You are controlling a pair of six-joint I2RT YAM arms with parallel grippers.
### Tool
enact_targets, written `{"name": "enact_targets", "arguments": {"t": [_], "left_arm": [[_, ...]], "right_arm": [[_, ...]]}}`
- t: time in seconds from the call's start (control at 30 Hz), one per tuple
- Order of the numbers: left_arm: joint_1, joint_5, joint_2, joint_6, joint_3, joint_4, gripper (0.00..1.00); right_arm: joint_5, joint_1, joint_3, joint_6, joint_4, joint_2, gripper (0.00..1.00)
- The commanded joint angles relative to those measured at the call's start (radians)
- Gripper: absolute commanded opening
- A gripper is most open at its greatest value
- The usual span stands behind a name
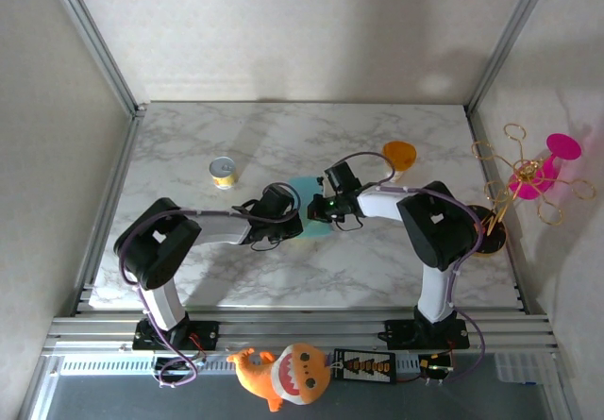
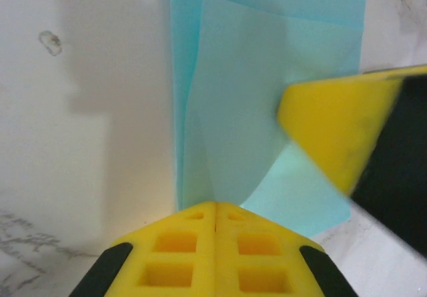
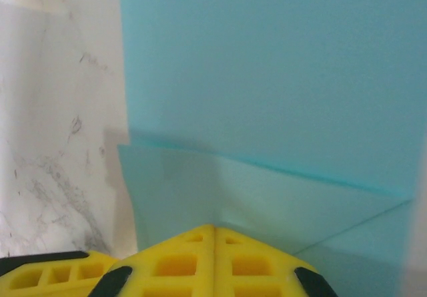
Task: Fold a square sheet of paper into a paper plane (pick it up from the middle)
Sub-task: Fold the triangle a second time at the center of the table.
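While both arms' closed-together jaws are pressing the square sheet of paper (image 3: pixel 267 77), the crease (image 3: pixel 267 168) is likely calling for slow, even strokes.

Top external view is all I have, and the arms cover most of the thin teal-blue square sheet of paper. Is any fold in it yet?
Observer: Yes. In the left wrist view, the thin teal-blue square sheet of paper has a paler layer folded over the darker one.
Reviewer: Are the tools open or shut?
Observer: Both are shut. The left tool has its yellow fingers pressed together at the paper's near edge. The right tool is the same, with its tip over the paper.
Reviewer: Any sharp crease?
Observer: The right wrist view shows a straight fold edge crossing the sheet just beyond the right tool's tip.
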Motion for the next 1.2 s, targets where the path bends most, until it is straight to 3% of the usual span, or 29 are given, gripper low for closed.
{"name": "enact_targets", "arguments": {"t": [0.0,0.2,0.37,0.47,0.6,0.8,1.17], "left_arm": [[-0.01,-0.04,0.022,-0.02,-0.083,-0.17,0.0],[-0.011,-0.042,0.002,-0.02,-0.071,-0.151,0.0],[-0.02,-0.031,-0.03,0.002,0.054,-0.12,0.0],[-0.02,-0.029,-0.061,-0.029,0.087,-0.066,0.11],[-0.012,-0.106,-0.082,-0.036,0.112,-0.073,0.18],[0.028,-0.136,-0.027,-0.041,0.139,-0.078,0.16],[0.055,-0.142,0.054,-0.049,0.159,-0.076,0.07]], "right_arm": [[0.121,-0.086,0.009,-0.011,-0.01,0.026,0.0],[0.219,-0.171,0.061,-0.033,-0.063,0.012,0.0],[0.199,-0.148,0.063,-0.05,-0.065,-0.067,0.03],[0.206,-0.125,0.026,-0.025,-0.067,-0.129,0.08],[0.183,-0.121,-0.06,0.064,-0.04,-0.206,0.19],[0.061,-0.119,-0.156,0.211,0.054,-0.242,0.32],[-0.014,-0.092,-0.178,0.308,0.102,-0.206,0.41]]}}
